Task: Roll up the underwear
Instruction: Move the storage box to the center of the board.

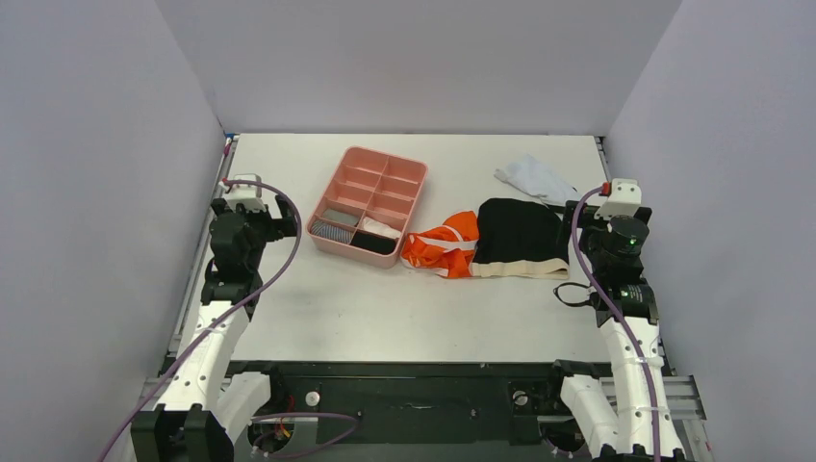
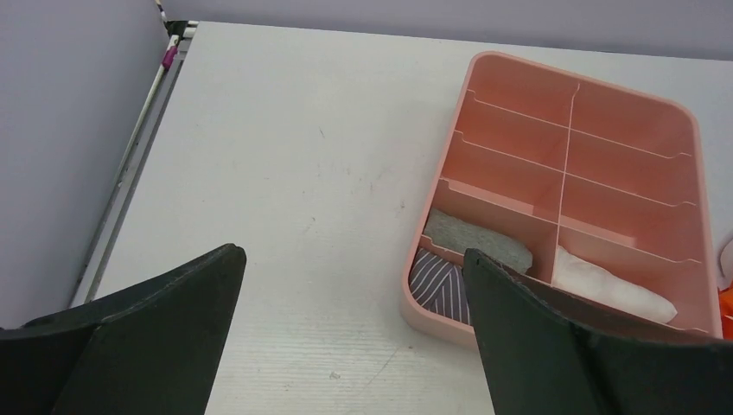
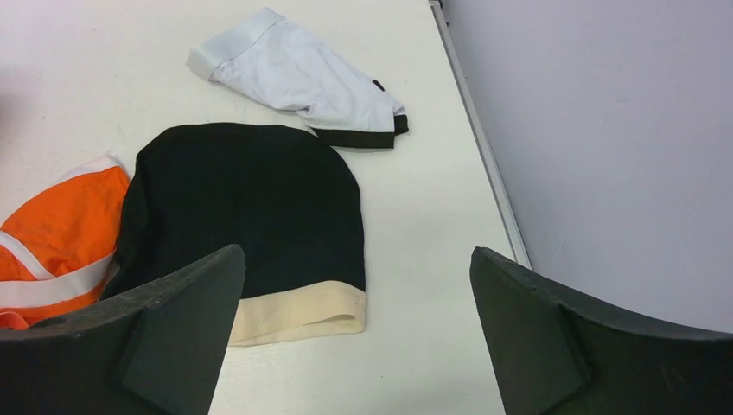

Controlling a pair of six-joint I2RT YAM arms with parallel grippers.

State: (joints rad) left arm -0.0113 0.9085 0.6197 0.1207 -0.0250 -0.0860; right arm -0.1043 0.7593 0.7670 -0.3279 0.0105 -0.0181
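Black underwear [image 1: 520, 236] [image 3: 251, 199] with a beige waistband [image 3: 298, 316] lies flat on the table's right half. Orange underwear [image 1: 445, 243] [image 3: 54, 233] with white stripes lies crumpled against its left side, partly under it. My right gripper [image 3: 356, 259] hovers open just near-right of the black pair's waistband corner, with nothing between its fingers. My left gripper [image 2: 350, 259] stands open over bare table at the left, beside the pink tray [image 1: 330, 204] [image 2: 691, 130]. In the top view both grippers sit folded back at the table's side edges.
The pink tray holds rolled garments in its near compartments: a striped one [image 2: 441, 281], a grey one [image 2: 480, 238], a white one [image 2: 614, 285] and a black one [image 1: 373, 243]. A white garment [image 1: 535, 176] [image 3: 298, 78] lies at the back right. Grey walls enclose three sides.
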